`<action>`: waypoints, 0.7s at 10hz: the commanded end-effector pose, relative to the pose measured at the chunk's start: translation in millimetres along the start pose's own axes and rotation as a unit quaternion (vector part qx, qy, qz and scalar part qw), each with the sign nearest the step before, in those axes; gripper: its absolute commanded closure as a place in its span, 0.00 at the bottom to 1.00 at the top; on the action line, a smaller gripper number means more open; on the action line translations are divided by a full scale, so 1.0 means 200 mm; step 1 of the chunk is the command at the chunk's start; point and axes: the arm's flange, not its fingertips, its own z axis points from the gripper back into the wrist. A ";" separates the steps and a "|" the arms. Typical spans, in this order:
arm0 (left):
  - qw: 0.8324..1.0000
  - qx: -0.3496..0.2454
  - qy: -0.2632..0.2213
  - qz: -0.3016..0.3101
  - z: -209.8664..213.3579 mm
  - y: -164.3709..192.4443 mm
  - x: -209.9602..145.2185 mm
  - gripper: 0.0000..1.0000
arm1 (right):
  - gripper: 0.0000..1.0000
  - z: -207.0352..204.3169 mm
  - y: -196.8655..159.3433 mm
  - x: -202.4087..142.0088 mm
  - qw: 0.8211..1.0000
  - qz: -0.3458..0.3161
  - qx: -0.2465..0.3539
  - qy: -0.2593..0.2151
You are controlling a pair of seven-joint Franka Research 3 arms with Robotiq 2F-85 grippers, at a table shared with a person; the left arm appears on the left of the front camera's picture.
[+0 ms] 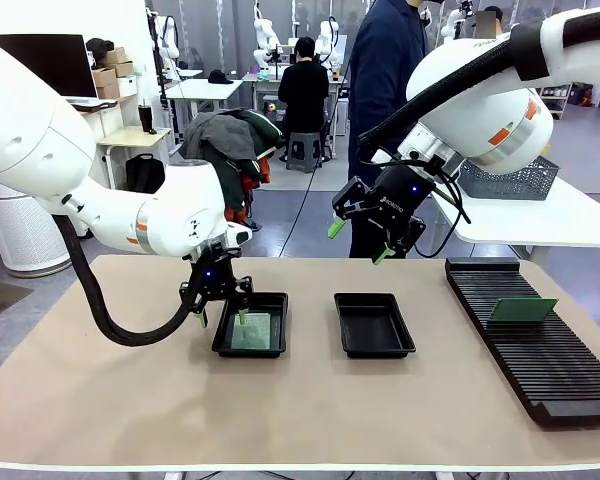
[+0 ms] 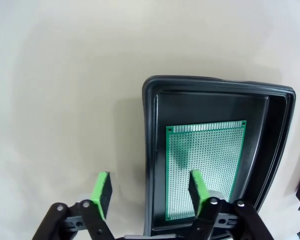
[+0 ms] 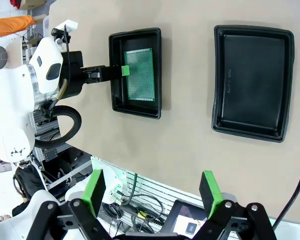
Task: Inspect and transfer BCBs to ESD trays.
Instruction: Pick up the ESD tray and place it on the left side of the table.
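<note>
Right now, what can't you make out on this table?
Left wrist view: thin green circuit board's near end behind a left gripper finger; shallow black plastic tray's near rim behind the gripper's body.
Front view: tracks on the green board in the black ribbed rack, too small.
Right wrist view: lettering on the empty black tray's floor, too small.

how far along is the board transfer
Done: one BCB lies flat in the left ESD tray. In hand: the left gripper is low at that tray, its fingers apart astride one wall, holding nothing; the right gripper hangs open and empty above the table. Left: a second BCB stands in the rack, and the other ESD tray is empty.
</note>
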 end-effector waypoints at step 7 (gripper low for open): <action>0.999 0.013 -0.029 0.007 0.01 0.00 -0.03 0.50 | 0.00 0.00 0.01 0.01 1.000 -0.005 -0.006 -0.001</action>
